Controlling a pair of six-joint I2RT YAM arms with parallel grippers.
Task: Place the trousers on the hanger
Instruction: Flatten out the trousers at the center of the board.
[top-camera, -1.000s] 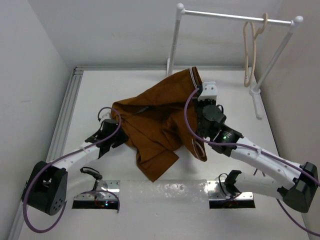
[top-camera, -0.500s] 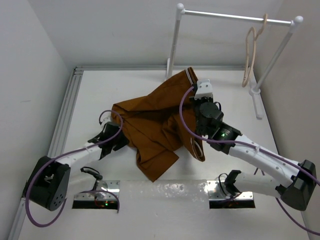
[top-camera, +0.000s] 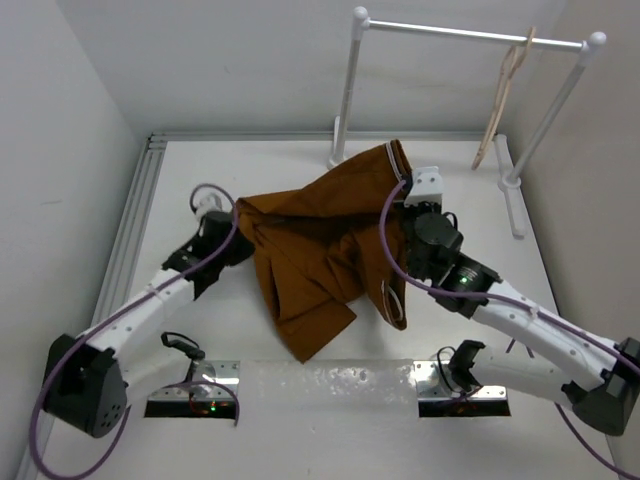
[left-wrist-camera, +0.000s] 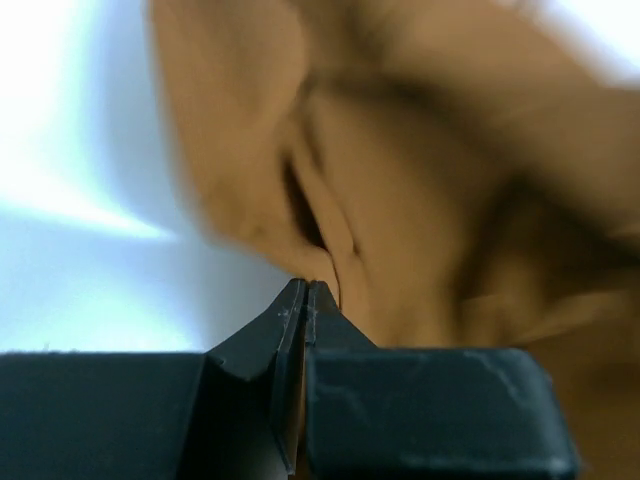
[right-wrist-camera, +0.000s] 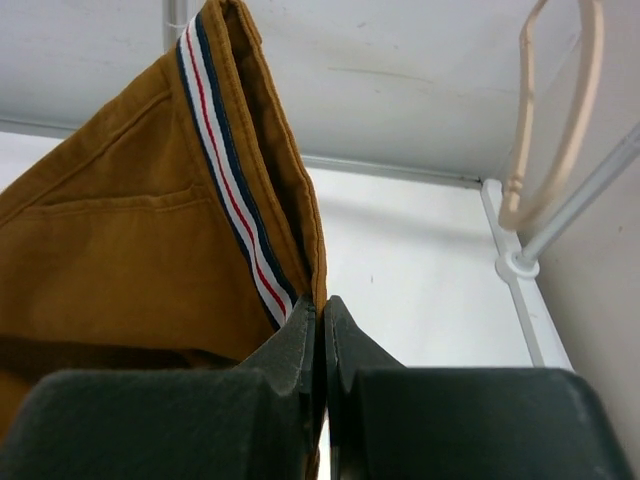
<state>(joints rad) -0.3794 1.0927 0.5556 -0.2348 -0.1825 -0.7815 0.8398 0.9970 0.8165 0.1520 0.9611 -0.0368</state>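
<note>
Trousers (top-camera: 310, 250) lie crumpled in the middle of the desk (top-camera: 200, 170). Their striped edge is held up by the right claw (right-wrist-camera: 320, 310), which is clamped tight on it. The left claw (left-wrist-camera: 305, 290) is pinched closed on a fold at their left edge. The hanger (top-camera: 500, 110) hangs from the rail (top-camera: 470, 35), far right.

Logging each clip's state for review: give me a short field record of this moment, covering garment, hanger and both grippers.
trousers: rust-brown, crumpled on the table, one striped edge lifted
hanger: hangs from the white rail, bare, apart from the trousers
left gripper: shut at a fold of the trousers; grip unclear
right gripper: shut on the striped trim
task step: trousers not yet on hanger
</note>
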